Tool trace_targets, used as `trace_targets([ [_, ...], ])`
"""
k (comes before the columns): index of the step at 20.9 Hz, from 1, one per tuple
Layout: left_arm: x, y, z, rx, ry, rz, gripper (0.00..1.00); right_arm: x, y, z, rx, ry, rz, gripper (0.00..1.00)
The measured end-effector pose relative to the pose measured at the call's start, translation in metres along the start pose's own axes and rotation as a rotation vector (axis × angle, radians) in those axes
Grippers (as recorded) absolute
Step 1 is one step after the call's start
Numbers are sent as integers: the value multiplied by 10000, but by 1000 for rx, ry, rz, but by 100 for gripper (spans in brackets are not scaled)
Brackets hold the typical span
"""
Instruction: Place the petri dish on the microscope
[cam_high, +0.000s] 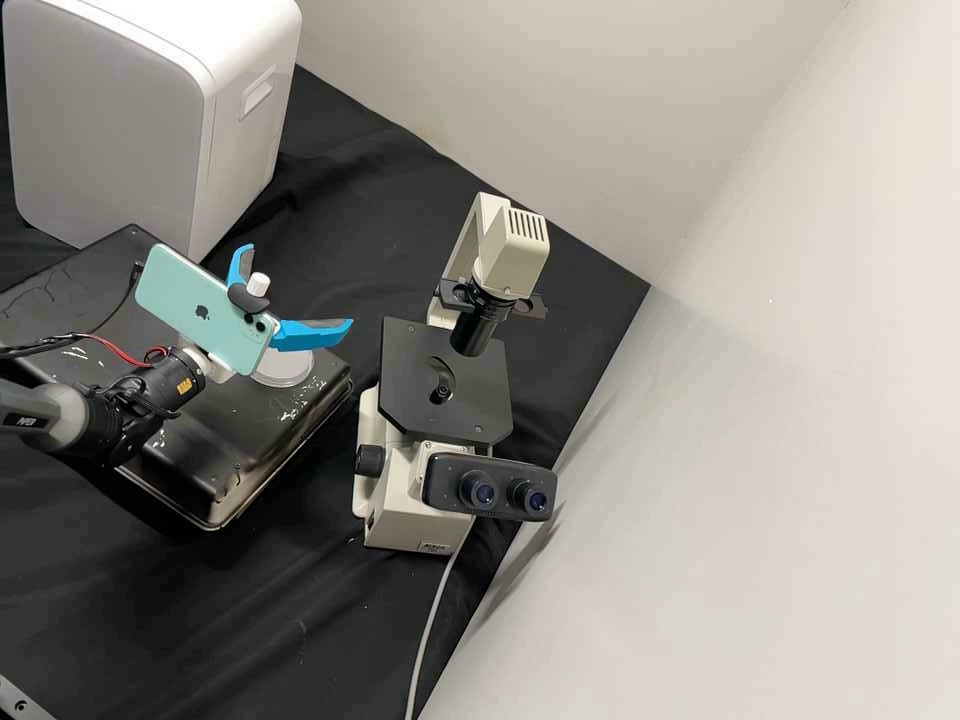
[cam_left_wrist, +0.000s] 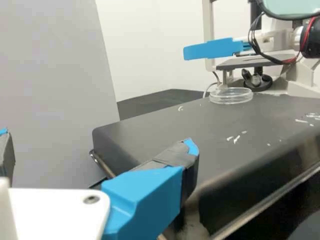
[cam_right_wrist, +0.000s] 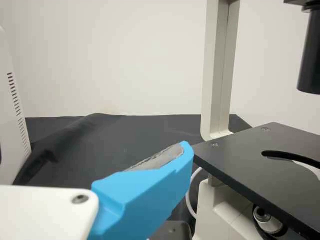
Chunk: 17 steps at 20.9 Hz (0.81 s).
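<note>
The clear petri dish (cam_high: 283, 370) lies on the black tray (cam_high: 230, 450), near the corner closest to the microscope (cam_high: 420, 500). My right gripper (cam_high: 280, 305) hangs just above the dish, open, with nothing between its fingers. One of its blue fingers (cam_left_wrist: 215, 49) shows over the dish (cam_left_wrist: 231, 94) in the left wrist view. The microscope's black stage (cam_high: 420, 385) is bare, and the right wrist view has it (cam_right_wrist: 260, 160) just beyond my right fingertip (cam_right_wrist: 160, 172). My left gripper (cam_left_wrist: 75, 175) is open, low at the tray's (cam_left_wrist: 225, 130) opposite edge.
A white box (cam_high: 150, 110) stands behind the tray at the back left. The microscope's lamp head (cam_high: 505, 245) overhangs the stage, its eyepieces (cam_high: 495, 490) face the front, and its cable (cam_high: 430, 620) trails forward. A pale wall (cam_high: 780, 450) bounds the bench's right side.
</note>
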Motion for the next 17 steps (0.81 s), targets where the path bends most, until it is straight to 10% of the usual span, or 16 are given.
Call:
trace_targets([
  [17,-1,-6,54,-16,-30,-4,100,-211,-28,160,29,-50,-11,100],
])
